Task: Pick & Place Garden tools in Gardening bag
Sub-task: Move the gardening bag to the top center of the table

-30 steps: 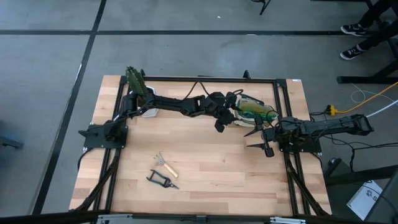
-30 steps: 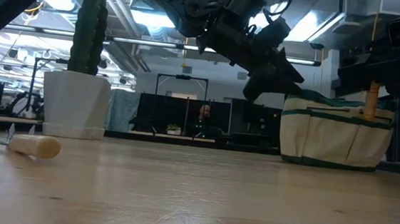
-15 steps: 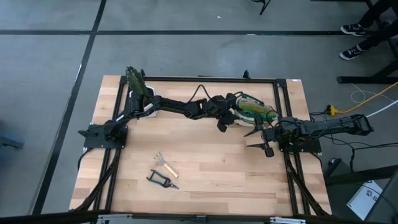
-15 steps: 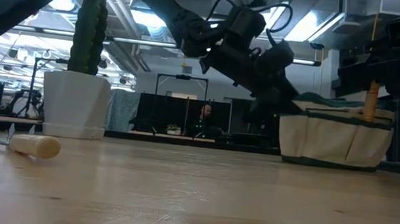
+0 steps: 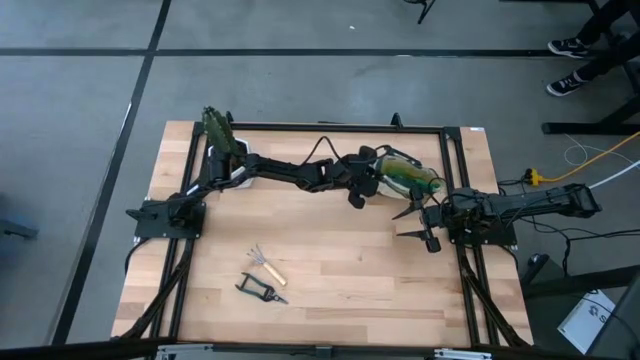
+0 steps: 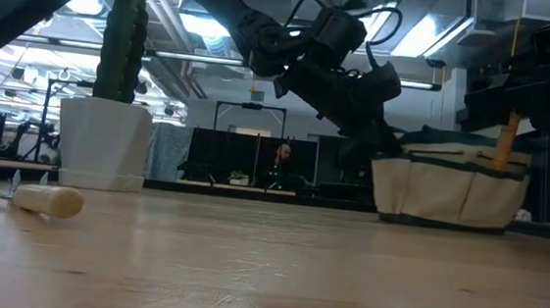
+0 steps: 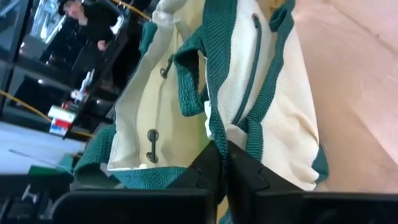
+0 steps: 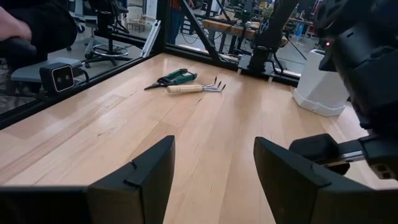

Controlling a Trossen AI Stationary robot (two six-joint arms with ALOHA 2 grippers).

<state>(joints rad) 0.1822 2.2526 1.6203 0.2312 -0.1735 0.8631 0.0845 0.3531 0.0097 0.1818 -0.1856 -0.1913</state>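
High view: a pale wooden table on a grey floor, framed by black rails. The left gripper is clenched on the green-trimmed rim of the tan fabric gardening bag at the far right side; the left wrist view alone shows that pinch. The right gripper hangs released just beside the bag. The wooden-handled claw rake and green-handled pruning shears lie together near the front. Low view adds a cactus in a white pot and a lit workshop behind.
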